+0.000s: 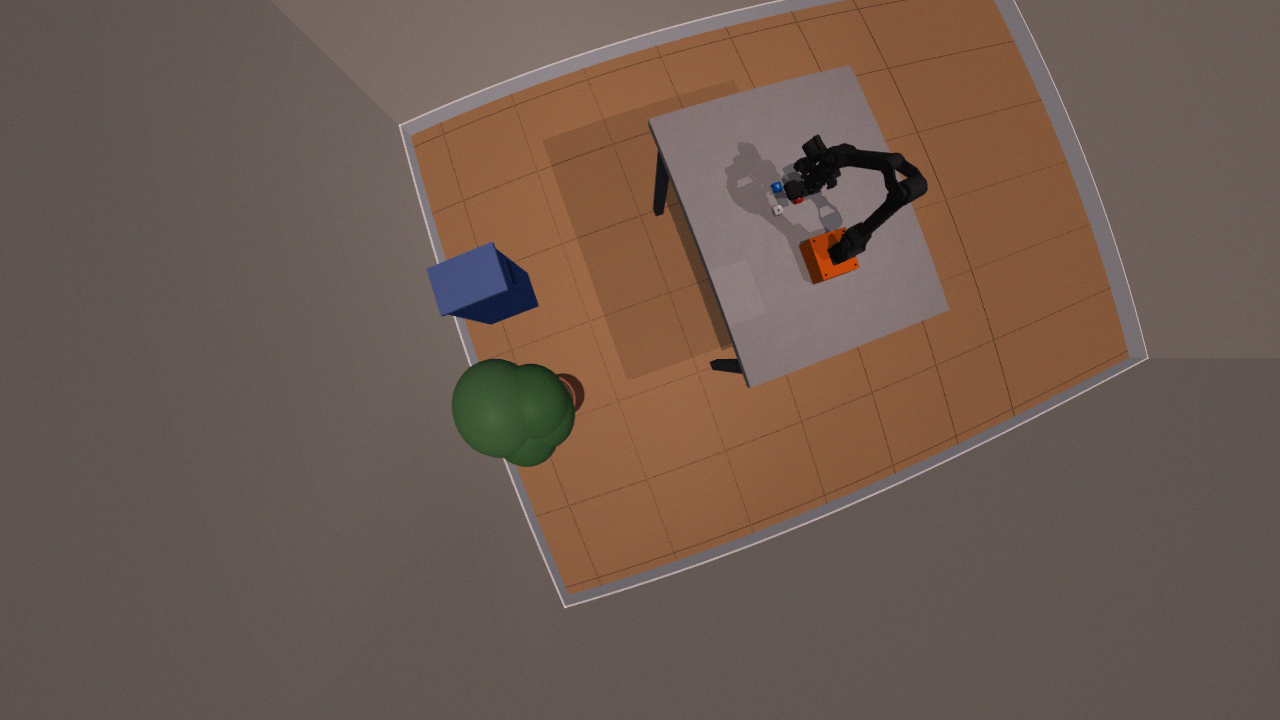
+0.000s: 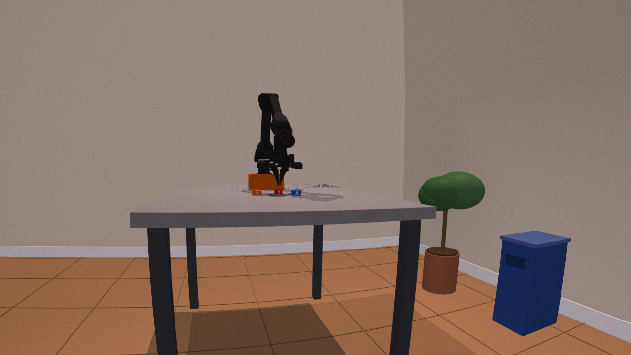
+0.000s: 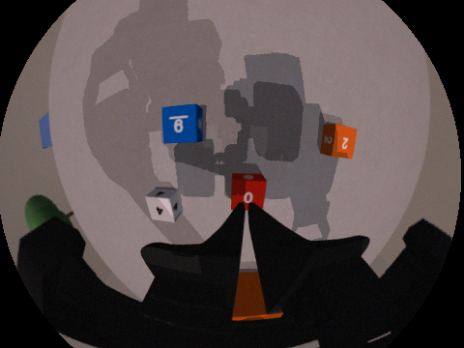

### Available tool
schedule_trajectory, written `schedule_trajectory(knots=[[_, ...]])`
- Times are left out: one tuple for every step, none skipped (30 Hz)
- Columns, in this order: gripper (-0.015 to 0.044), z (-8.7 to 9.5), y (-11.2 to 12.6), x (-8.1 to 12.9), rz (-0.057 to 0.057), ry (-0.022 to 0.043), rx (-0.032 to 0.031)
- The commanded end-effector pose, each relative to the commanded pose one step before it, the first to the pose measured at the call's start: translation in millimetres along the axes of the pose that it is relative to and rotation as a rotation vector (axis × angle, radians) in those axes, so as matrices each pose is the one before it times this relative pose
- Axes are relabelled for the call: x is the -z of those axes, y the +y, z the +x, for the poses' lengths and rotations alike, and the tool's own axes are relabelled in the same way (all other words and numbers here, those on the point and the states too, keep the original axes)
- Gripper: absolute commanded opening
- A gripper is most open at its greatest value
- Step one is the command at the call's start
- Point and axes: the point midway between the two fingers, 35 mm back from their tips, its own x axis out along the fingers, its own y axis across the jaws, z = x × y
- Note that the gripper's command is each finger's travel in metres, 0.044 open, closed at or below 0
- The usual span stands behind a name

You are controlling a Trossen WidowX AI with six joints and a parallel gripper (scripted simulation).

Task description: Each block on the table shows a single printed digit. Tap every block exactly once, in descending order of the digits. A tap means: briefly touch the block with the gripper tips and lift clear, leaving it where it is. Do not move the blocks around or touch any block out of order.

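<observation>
Claw [image 3: 246,209]: pressed together, holding nothing, tips just above red block "0" [image 3: 249,191] | blue "9" block [image 3: 182,124], white block [image 3: 164,203], orange "2" block [image 3: 339,139]: apart on grey counter [image 2: 282,211] | arm base [image 1: 816,265]: orange

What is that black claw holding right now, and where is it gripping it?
Nothing. The gripper has its jaws shut together, empty, poised just above the red block marked 0.
</observation>
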Motion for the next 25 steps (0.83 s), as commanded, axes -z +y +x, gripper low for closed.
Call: schedule_trajectory(knots=[[0.002,-10.82,0.34,-4.38,-0.0001,-0.01511,-0.00114],[0.0046,-0.47,1.15,-0.18,-0.0022,-0.00012,-0.00051],[0.0072,-1.41,3.46,-0.52,-0.0065,-0.00034,-0.00152],[0.0099,-2.35,5.8,-0.78,-0.0108,-0.0005,-0.00253],[0.0125,-3.3,8.18,-0.93,-0.0151,-0.00057,-0.00355],[0.0151,-4.25,10.61,-0.92,-0.0195,-0.00051,-0.00456],[0.0178,-4.66,11.77,-0.67,-0.0214,-0.00028,-0.00499],[0.0204,-3.77,9.47,-0.4,-0.0155,0.00001,-0.0037],[0.023,-3.61,8.52,-0.63,-0.0062,0.00022,-0.00199],[0.0256,-3.18,6.94,-0.8,0.003,0.00028,-0.00024],[0.0283,-3.83,8.12,-0.84,0.007,0.00034,0.00035],[0.0309,-4.62,9.81,-0.53,0.0084,0.00039,0.00046],[0.0335,-4.89,10.37,0.01,0.0088,0.00039,0.00053],[0.0361,-4.93,10.43,0.6,0.0088,0.00037,0.00058],[0.0388,-4.97,10.44,1.19,0.0088,0.00035,0.00063],[0.04,-5.01,10.42,1.79,0.0088,0.00032,0.00067],[0.04,-5.05,10.37,2.38,0.0088,0.00029,0.00072],[0.04,-5.06,10.24,2.96,0.0088,0.00026,0.00076],[0.04,-4.54,9.03,3.13,0.0078,0.0002,0.00071],[0.04,-3.73,7.29,2.91,0.0064,0.00014,0.00061],[0.04,-2.91,5.6,2.47,0.005,0.00009,0.00049],[0.04,-2.08,3.96,1.88,0.0036,0.00006,0.00035],[0.04,-1.25,2.36,1.17,0.0021,0.00003,0.00022],[0.04,-0.42,0.78,0.4,0.0007,0.00001,0.00007],[0.04,0.0,0.0,0.0,0.0,0.0,0.0]])
